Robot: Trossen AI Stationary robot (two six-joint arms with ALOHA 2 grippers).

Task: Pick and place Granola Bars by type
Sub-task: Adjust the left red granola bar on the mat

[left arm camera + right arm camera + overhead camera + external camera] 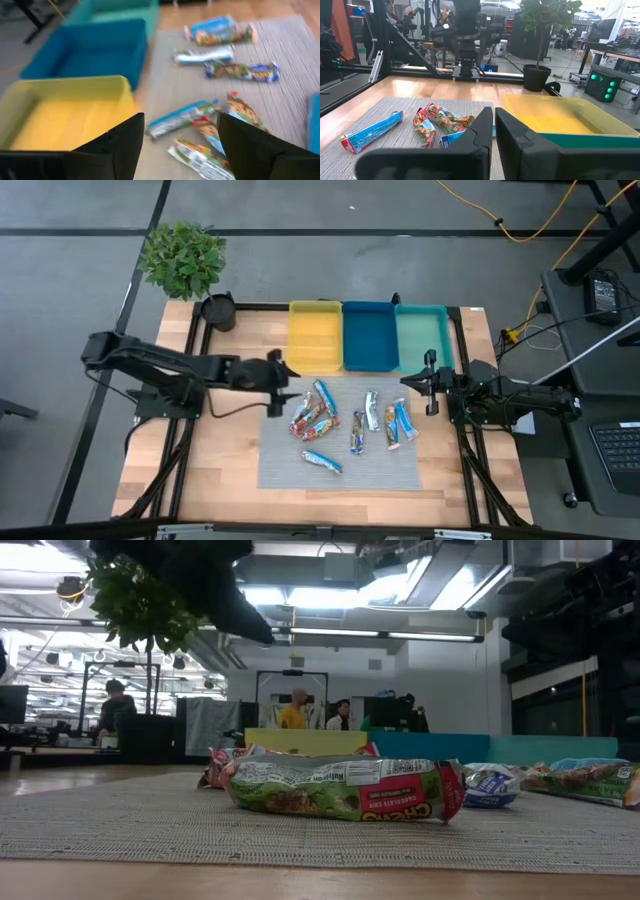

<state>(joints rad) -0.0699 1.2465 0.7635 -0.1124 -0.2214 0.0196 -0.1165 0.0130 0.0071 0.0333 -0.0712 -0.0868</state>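
Several granola bars [350, 425] in blue-white, red-orange and silver wrappers lie flat on a grey mat [285, 470]. My left gripper [281, 376] hovers open above the mat's far left corner, beside the yellow tray [315, 335]. In its wrist view the left gripper [180, 120] looks down on a blue-white bar [182, 117] and red-orange bars [242, 112] without touching them. My right gripper [430, 383] is shut and empty, at the mat's far right corner near the teal tray [421, 335]. The right wrist view shows the right gripper [494, 130] level above the mat.
A blue tray [369, 335] sits between the yellow and teal ones along the table's far edge. A black pot [218, 310] stands at the far left corner, with a leafy plant [183, 258] beyond. People [293, 712] are in the room behind. Bare wood [200, 470] flanks the mat.
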